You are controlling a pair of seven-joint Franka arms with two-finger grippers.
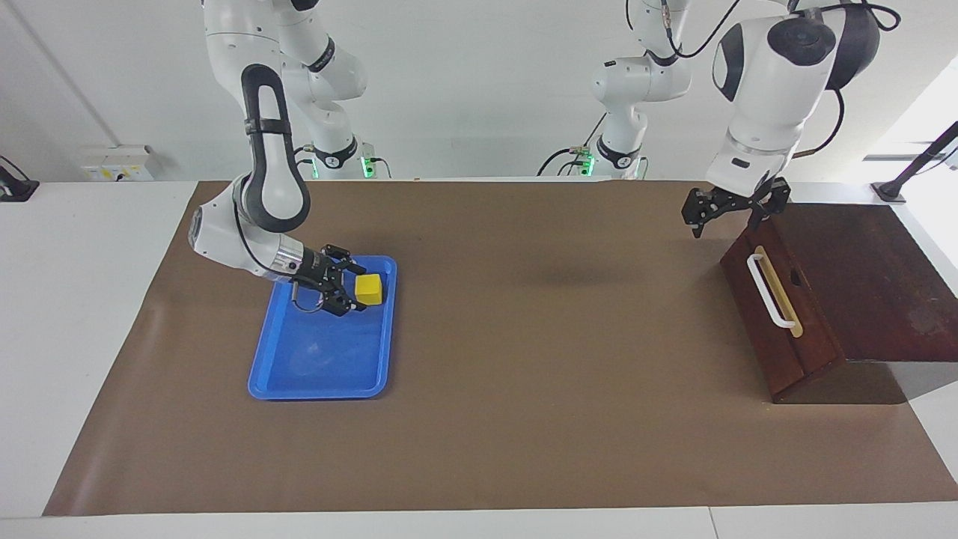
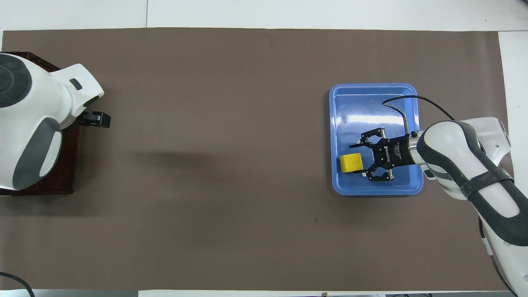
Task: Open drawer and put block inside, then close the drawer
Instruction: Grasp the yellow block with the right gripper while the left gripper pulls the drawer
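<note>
The right gripper (image 1: 346, 288) sits low in the blue tray (image 1: 318, 374), its fingers partly drawn in around the yellow block (image 1: 367, 289); one fingertip meets the block's side, but I cannot tell whether it truly has hold of it. The block rests in the tray's corner nearer the robots, on the side toward the left arm's end. The left gripper (image 1: 730, 213) hangs in the air with its fingers spread wide and nothing between them, over the mat just beside the wooden box. The drawer (image 1: 778, 314) is closed, its white handle (image 1: 769, 292) untouched.
</note>
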